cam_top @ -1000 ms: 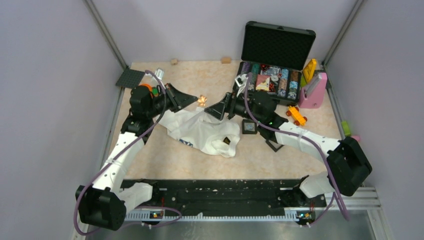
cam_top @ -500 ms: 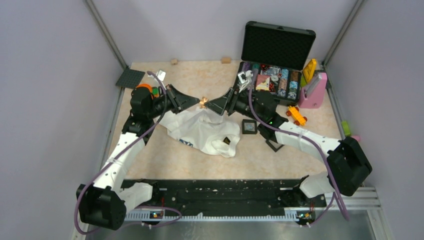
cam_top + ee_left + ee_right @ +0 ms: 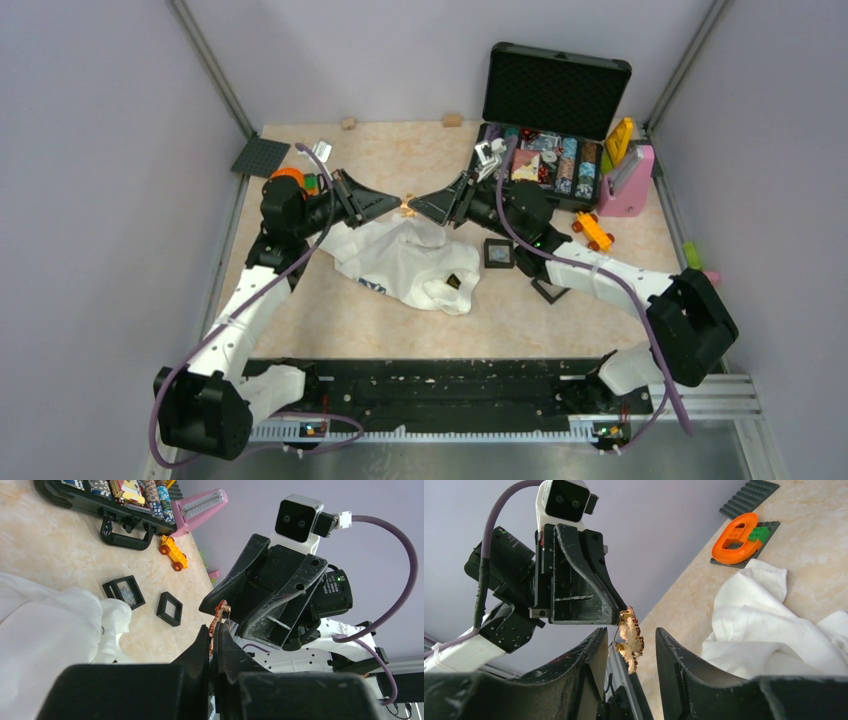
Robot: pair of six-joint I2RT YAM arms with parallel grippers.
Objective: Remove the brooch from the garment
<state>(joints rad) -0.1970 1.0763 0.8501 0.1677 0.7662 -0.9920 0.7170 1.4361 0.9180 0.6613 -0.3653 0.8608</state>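
Observation:
The brooch [image 3: 405, 204], a tiny orange-gold flower pin, hangs in the air above the white shirt [image 3: 410, 262], clear of the fabric. My left gripper [image 3: 396, 201] is shut on it; in the left wrist view the pin [image 3: 217, 621] sticks out past my closed fingertips [image 3: 214, 630]. My right gripper [image 3: 415, 204] faces the left one tip to tip. In the right wrist view it [image 3: 631, 631] is open, its jaws either side of the brooch [image 3: 630, 641] without touching it. The shirt also shows in the left wrist view [image 3: 45, 630] and the right wrist view [image 3: 774, 630].
An open black case [image 3: 552, 115] full of small items stands at the back right, with a pink object [image 3: 628, 183] and an orange toy car [image 3: 594, 231] beside it. Two small black frames [image 3: 498, 253] [image 3: 548, 290] lie right of the shirt. An orange letter toy [image 3: 290, 176] sits behind my left arm.
My right gripper has risen and partly closed its jaws on either side of the brooch. My left gripper has shifted slightly right, still holding the brooch.

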